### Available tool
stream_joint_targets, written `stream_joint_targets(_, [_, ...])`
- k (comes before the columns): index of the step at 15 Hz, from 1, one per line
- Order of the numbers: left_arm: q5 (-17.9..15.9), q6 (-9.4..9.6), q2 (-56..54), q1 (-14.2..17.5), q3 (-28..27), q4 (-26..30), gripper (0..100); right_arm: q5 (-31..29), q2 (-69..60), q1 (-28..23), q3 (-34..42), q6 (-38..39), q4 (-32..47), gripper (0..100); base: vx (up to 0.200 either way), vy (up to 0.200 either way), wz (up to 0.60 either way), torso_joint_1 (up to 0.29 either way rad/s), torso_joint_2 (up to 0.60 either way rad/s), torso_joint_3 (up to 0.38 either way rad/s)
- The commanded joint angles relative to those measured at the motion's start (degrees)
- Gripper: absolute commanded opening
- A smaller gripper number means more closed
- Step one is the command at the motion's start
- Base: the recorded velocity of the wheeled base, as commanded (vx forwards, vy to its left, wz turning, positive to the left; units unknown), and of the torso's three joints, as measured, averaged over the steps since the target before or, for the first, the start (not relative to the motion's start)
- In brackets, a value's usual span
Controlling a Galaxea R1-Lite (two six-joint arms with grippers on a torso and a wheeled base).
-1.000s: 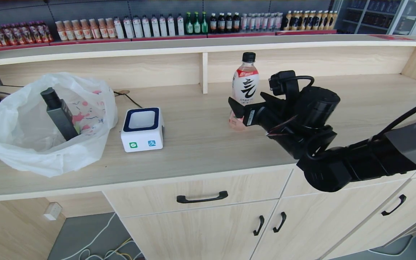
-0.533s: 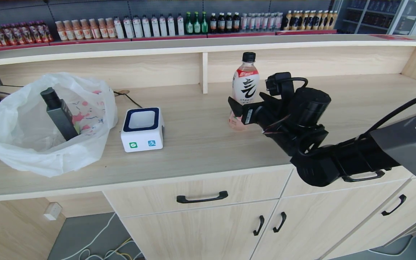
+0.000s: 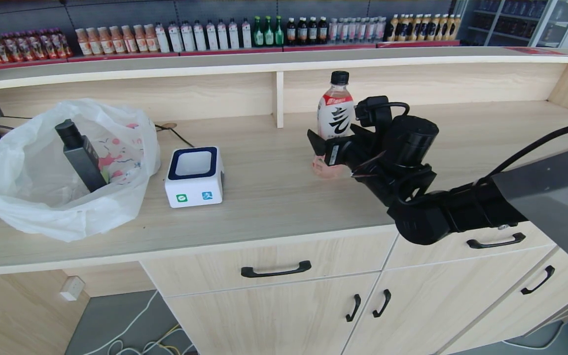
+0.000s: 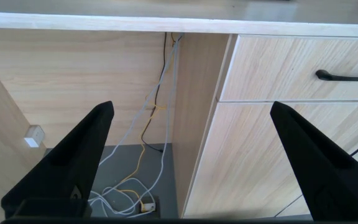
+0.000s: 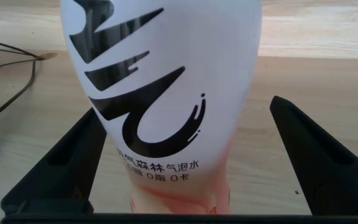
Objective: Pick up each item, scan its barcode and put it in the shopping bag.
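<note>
The bottle [image 3: 336, 116] stands upright toward the back edge of the counter [image 3: 274, 197], its long axis vertical. It sits right between the spread fingers of the right gripper [image 5: 184, 118], which faces it side-on, low on the body; I see neither pad pressing. It's clear plastic holding a pinkish drink, with a black cap and a white label with a bold black stroke. The left gripper [image 4: 191, 112], also spread, is held out in front of the counter, above its top, so the right arm is plainly nearer.

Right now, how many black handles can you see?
5: a drawer handle in the middle, another drawer handle on the right, two door handles together below, one door handle far right. The right arm may hide more.
</note>
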Motion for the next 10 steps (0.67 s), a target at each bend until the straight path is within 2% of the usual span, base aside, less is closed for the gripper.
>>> stream_joint_targets(1, [0.0,-0.04,0.0,0.0,0.0,0.0,100,0.1,1.1,0.0,-1.6,0.0,0.5,100,0.000,0.000,0.00,0.000,0.00,0.000])
stream_joint_targets(10, [0.0,-0.04,0.0,0.0,0.0,0.0,100,0.1,2.9,0.3,-5.8,0.0,2.4,100,0.000,0.000,0.00,0.000,0.00,0.000])
